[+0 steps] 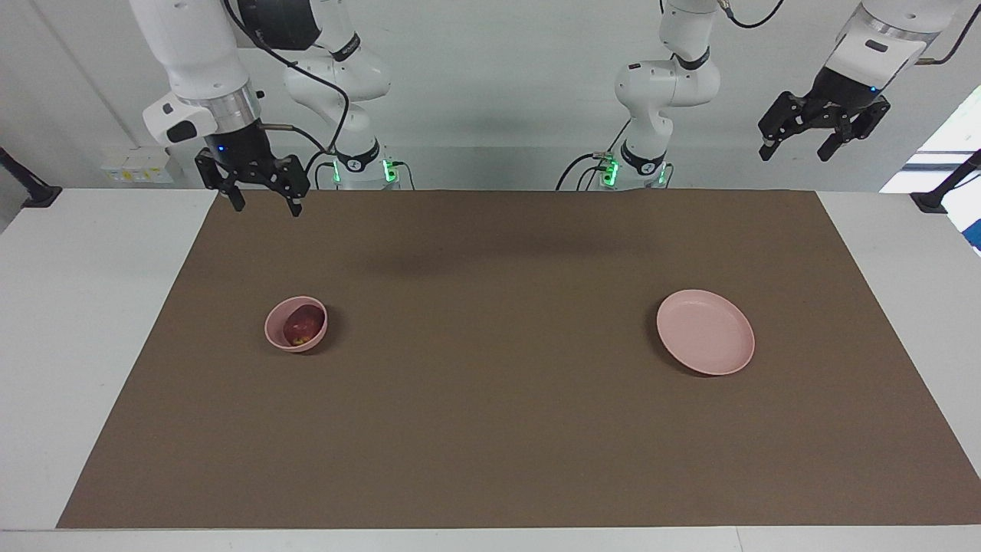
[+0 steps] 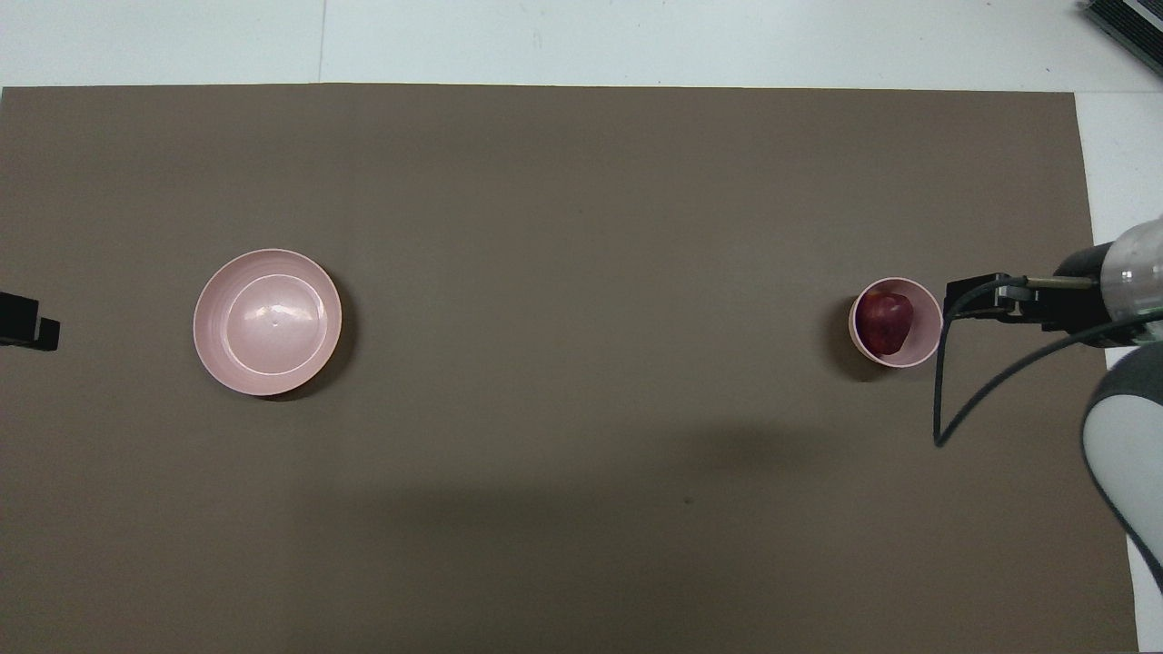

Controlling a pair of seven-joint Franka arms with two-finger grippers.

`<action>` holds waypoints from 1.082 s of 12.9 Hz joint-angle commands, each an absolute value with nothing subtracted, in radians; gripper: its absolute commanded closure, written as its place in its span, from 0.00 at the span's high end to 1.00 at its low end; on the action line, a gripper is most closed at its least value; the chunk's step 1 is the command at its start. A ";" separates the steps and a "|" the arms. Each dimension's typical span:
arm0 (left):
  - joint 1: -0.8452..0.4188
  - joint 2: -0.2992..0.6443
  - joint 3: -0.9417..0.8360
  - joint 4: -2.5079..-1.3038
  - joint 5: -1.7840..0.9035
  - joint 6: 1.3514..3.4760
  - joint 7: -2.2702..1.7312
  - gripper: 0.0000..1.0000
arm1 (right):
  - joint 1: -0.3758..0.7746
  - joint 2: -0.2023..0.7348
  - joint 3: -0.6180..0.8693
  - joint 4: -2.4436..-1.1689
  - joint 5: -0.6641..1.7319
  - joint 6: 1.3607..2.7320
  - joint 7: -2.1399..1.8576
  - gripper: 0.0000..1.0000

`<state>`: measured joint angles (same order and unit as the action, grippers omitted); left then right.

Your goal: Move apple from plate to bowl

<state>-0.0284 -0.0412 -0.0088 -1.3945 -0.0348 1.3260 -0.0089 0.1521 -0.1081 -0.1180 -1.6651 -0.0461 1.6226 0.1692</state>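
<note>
The dark red apple [image 1: 303,325] [image 2: 886,322] lies inside the small pink bowl [image 1: 273,335] [image 2: 928,338], toward the right arm's end of the table. The wide pink plate [image 1: 705,331] [image 2: 267,322] rests bare toward the left arm's end. My right gripper [image 1: 264,203] [image 2: 968,298] hangs open and holds nothing, high above the mat near its edge at the right arm's end and apart from the bowl. My left gripper [image 1: 795,149] [image 2: 23,321] waits open, raised high off the left arm's end of the mat.
A brown mat [image 1: 490,414] [image 2: 563,509] covers most of the white table [image 1: 69,307]. A black cable [image 2: 945,400] loops from the right wrist. Both arm bases [image 1: 356,165] stand at the table's robot end.
</note>
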 commanded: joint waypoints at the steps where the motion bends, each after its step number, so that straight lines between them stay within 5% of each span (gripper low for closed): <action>1: -0.014 -0.055 -0.015 -1.407 -0.037 1.316 -0.006 1.00 | 0.143 -0.069 -0.114 -1.545 -0.071 1.523 0.141 1.00; 14: -0.014 -0.055 -0.015 -1.407 -0.037 1.316 -0.006 1.00 | 0.100 -0.090 -0.126 -1.543 -0.011 1.452 0.018 1.00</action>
